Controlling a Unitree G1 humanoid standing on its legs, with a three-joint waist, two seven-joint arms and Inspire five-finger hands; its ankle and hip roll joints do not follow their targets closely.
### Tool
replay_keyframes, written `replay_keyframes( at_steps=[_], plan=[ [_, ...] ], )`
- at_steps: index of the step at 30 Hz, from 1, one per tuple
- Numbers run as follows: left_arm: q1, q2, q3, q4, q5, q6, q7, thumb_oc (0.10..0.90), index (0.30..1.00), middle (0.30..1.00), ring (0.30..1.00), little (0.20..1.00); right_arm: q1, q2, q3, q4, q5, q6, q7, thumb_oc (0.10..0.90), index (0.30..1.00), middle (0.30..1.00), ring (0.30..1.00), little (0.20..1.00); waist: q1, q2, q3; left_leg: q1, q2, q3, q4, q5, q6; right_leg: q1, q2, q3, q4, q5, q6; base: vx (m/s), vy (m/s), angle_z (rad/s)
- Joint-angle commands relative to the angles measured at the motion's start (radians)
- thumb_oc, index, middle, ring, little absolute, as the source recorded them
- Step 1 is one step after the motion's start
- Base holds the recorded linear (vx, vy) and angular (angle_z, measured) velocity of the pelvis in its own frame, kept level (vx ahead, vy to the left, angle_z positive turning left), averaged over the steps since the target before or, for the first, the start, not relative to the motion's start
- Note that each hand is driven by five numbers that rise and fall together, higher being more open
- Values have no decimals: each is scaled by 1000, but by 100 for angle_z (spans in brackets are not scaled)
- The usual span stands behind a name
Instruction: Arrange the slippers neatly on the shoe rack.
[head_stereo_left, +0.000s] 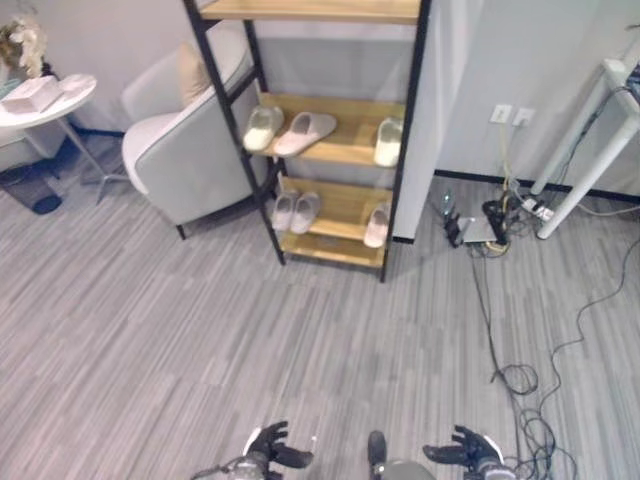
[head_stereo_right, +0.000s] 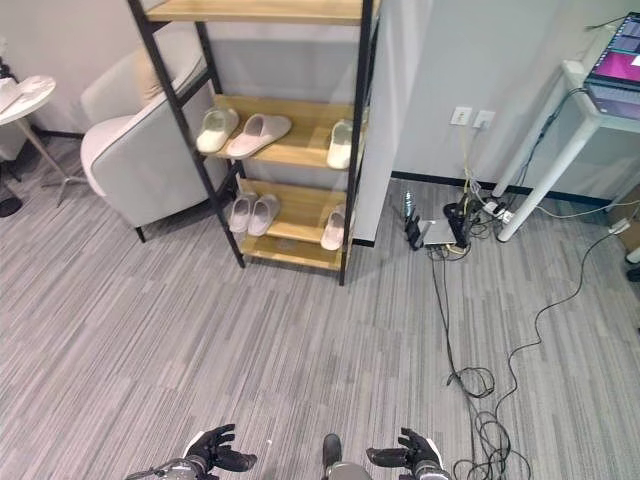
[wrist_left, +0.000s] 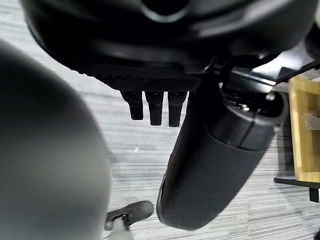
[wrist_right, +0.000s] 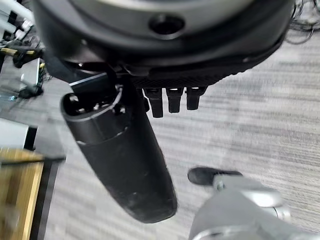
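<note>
We stand far back from the shoe rack, upper middle of the frame. Our left hand and right hand hang low, fingers loose, holding nothing. The soft slippers lie a bit crooked on wooden shelves. Next, we think, we walk closer.

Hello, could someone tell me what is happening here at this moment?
A humanoid robot stands on the grey floor, some way back from a shoe rack that already holds six slippers. On the middle shelf lie a pale slipper, a pinkish slipper and a white slipper; the lower shelf holds a pair and a single slipper. The left hand and right hand hang low, open and empty.
</note>
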Motion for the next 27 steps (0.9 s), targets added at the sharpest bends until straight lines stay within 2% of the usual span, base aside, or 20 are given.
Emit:
replay_keyframes(
  at_steps=[1,2,3,4,5,7,9,11,13,14,15,17,18,19,20,21,22,23,24,27],
  plan=[
    [-8,26,-26,-13,13,-16,17,800,900,900,900,900,27,-24,16,4,19,-15,-4,800,900,900,900,900,27,-27,23,-16,-62,107,-140,-34,112,22,-17,12,78,-102,120,383,-2,18],
    [4,29,-22,-8,17,-15,17,800,900,900,900,900,34,-21,20,6,14,-19,-6,800,900,900,900,900,45,-25,24,-57,-58,119,-261,-41,127,61,-2,19,67,-134,125,393,22,3],
    [7,32,-21,-6,19,-14,18,800,900,900,900,900,30,-22,21,6,15,-19,-9,800,900,900,900,900,58,-17,24,-87,-51,110,-330,-10,126,80,15,29,62,-147,127,395,18,-6],
    [8,32,-21,-7,19,-14,18,800,900,900,900,900,30,-22,21,6,15,-19,-9,800,900,900,900,900,58,-19,28,-79,-54,111,-334,-11,126,86,12,28,62,-151,127,444,50,-8],
    [12,35,-20,-6,17,-15,20,800,900,900,900,900,24,-20,23,3,16,-22,-18,800,900,900,900,900,83,-1,35,-111,-41,74,-463,75,109,132,47,53,57,-184,126,452,45,-6],
    [17,39,-15,3,14,-13,21,800,900,900,900,900,22,-17,22,-2,22,-26,-21,800,900,900,900,900,96,1,42,-142,-39,62,-508,117,103,166,68,74,61,-204,119,506,53,-14],
    [28,43,6,21,18,-4,15,800,900,900,900,900,29,-9,22,-1,14,-24,-15,800,900,900,900,900,97,-2,20,-111,-47,84,-537,107,116,190,70,85,79,-232,123,431,84,-20],
    [38,48,14,24,20,-4,13,800,900,900,900,900,31,-1,25,9,3,-23,-11,800,900,900,900,900,108,-19,1,-106,-79,91,-506,85,138,192,58,106,151,-225,145,369,93,-60],
    [40,50,19,21,14,-4,12,800,900,900,900,900,23,2,25,7,-3,-19,0,800,900,900,900,900,113,-26,-7,-78,-107,101,-498,44,170,138,32,104,302,-148,198,322,103,-58],
    [40,53,18,15,13,-3,12,800,900,900,900,900,13,2,27,-2,-7,-18,6,800,900,900,900,900,106,-31,2,-48,-128,102,-497,15,195,80,3,106,419,-49,242,316,96,-39],
    [38,55,20,9,9,-3,14,800,900,900,900,900,4,2,30,-14,-12,-17,10,800,900,900,900,900,97,-22,10,-16,-131,99,-501,-3,210,27,-7,106,522,11,267,303,81,-26],
    [33,58,17,-3,6,-3,15,800,900,900,900,900,-3,3,31,-26,-26,-16,12,800,900,900,900,900,90,10,13,32,-127,94,-512,-30,231,-42,-14,76,607,52,271,271,75,-11],
    [33,58,17,-3,6,-3,15,800,900,900,900,900,-3,3,31,-26,-27,-15,12,800,900,900,900,900,89,7,16,34,-131,94,-512,-32,232,-43,-19,76,615,46,272,365,87,9],
    [25,54,15,-18,-9,-6,15,800,900,900,900,900,-6,2,35,-31,-33,-16,7,800,900,900,900,900,78,29,19,82,-141,77,-528,-57,240,-113,-42,40,600,26,244,248,48,18],
    [26,53,14,-19,-10,-6,15,800,900,900,900,900,-6,2,35,-31,-33,-16,7,800,900,900,900,900,74,25,22,86,-146,74,-527,-60,241,-110,-47,37,607,17,245,522,43,4],
    [16,47,4,-28,-13,-10,12,800,900,900,900,900,-10,-1,39,-31,-29,-18,6,800,900,900,900,900,53,29,21,129,-171,40,-539,-82,240,-162,-25,46,505,-26,220,433,-24,6],
    [15,44,1,-29,-10,-13,8,800,900,900,900,900,-12,-2,39,-31,-25,-19,6,800,900,900,900,900,39,26,23,153,-184,26,-543,-97,236,-181,-17,49,438,-52,213,440,-22,5],
    [16,43,1,-29,-10,-13,8,800,900,900,900,900,-11,-3,39,-31,-25,-19,7,800,900,900,900,900,35,28,27,160,-184,22,-543,-103,236,-173,-17,46,440,-59,213,444,-65,26],
    [6,39,-4,-24,-6,-16,10,800,900,900,900,900,-11,-8,40,-26,-21,-19,6,800,900,900,900,900,9,17,30,207,-206,-2,-554,-137,228,-207,-7,58,282,-48,209,414,-79,33],
    [1,35,-10,-13,3,-17,-3,800,900,900,900,900,-2,-10,33,-5,-28,-7,11,800,900,900,900,900,-8,10,27,259,-228,-30,-551,-186,214,-213,-22,30,157,-18,216,377,-83,52]
  ],
)
